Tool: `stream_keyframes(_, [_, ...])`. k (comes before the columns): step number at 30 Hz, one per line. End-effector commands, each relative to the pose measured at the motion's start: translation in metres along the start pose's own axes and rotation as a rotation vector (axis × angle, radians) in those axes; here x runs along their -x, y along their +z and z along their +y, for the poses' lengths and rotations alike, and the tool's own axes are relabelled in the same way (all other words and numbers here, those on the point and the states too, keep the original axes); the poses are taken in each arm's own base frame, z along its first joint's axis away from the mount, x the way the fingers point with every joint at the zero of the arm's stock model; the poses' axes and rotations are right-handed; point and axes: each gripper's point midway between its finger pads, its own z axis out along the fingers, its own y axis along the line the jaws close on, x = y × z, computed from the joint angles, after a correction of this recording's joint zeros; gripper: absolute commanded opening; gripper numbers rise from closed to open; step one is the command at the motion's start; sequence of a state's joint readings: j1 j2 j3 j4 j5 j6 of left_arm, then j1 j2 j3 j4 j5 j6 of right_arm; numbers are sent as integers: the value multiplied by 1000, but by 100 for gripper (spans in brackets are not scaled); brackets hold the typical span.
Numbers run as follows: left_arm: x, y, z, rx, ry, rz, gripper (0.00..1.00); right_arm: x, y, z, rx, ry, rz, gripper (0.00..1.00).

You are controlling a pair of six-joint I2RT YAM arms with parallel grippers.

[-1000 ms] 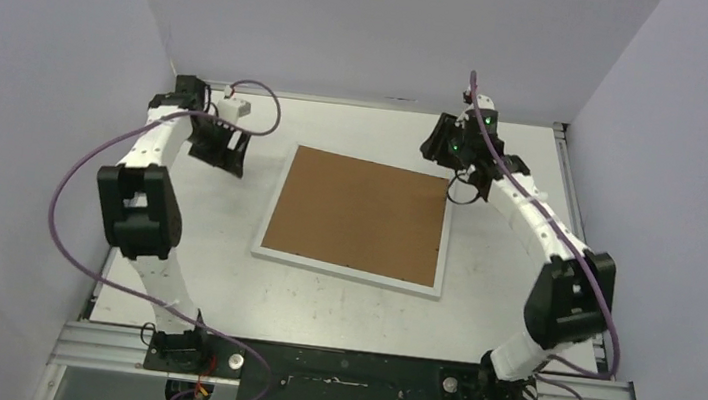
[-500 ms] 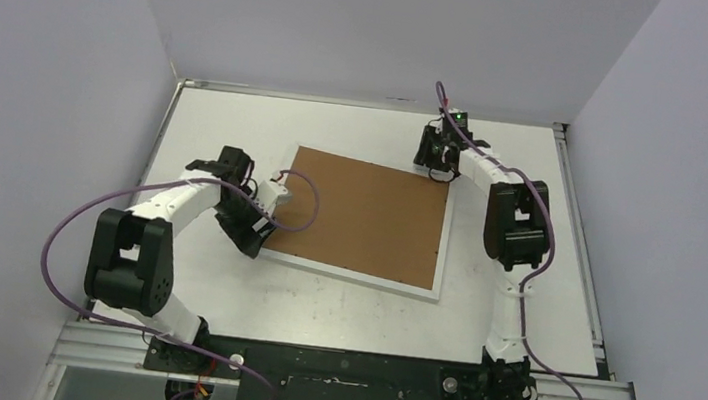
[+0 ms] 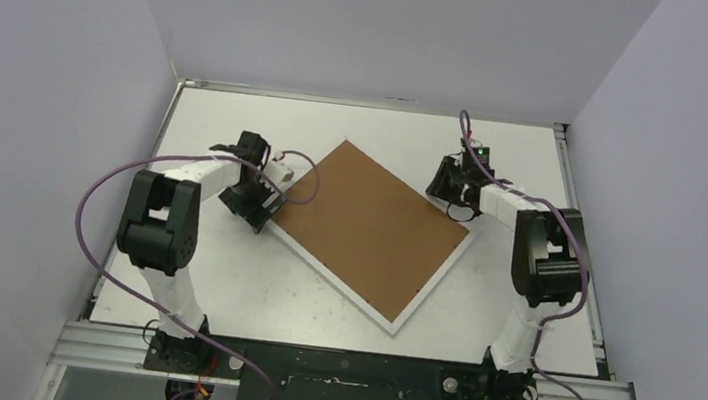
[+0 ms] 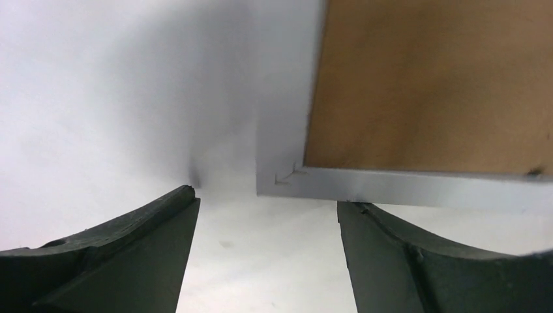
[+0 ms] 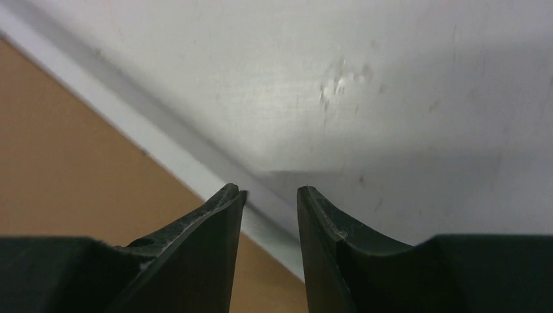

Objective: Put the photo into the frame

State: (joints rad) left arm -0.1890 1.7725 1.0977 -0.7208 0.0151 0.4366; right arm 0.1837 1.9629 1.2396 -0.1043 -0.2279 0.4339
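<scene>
Frame lay face down, askew at the middle of the worktop, brown backing board uppermost; no photo in sight. The left gripper held its jaws wide at the corner toward the worktop's left edge. The right gripper held them narrowly parted at the rim, gripping nothing. It looked stiff, light and probably fragile; the rim seemed the place to pinch.

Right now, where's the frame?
Top view: the frame lies mid-table, brown back up, skewed diagonally, left gripper at its left corner, right gripper beside its far-right edge.
</scene>
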Motion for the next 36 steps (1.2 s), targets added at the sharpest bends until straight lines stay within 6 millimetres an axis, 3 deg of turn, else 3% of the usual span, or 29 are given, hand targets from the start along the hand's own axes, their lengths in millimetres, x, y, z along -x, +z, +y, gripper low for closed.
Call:
stream_keyframes(1, [108, 5, 69, 148, -181, -261, 76, -60, -44, 37, 124, 42, 118, 37])
stream_keyframes(3, [134, 6, 78, 131, -220, -281, 76, -80, -60, 52, 154, 47, 136, 37])
stream_keyframes(9, [200, 8, 76, -10, -286, -349, 76, -124, -100, 95, 245, 94, 156, 38])
stream_keyframes(14, [228, -14, 80, -71, -318, -392, 76, -127, -115, 107, 289, 129, 133, 38])
stream_keyframes(17, [212, -31, 88, -93, -337, -397, 76, -117, -122, 104, 266, 98, 113, 38])
stream_keyframes(19, [194, -56, 95, -111, -357, -425, 76, -114, -130, 103, 262, 85, 109, 38])
stream_keyframes(22, [156, -79, 102, -189, -409, -450, 76, -118, -148, 103, 281, 95, 111, 38])
stream_keyframes(24, [131, -86, 94, -225, -403, -438, 76, -127, -161, 103, 300, 121, 125, 38])
stream_keyframes(28, [103, -76, 56, -312, -377, -410, 77, -153, -186, 112, 415, 209, 166, 39])
stream_keyframes(36, [92, -33, 7, -410, -339, -302, 74, -200, -204, 131, 496, 208, 256, 38])
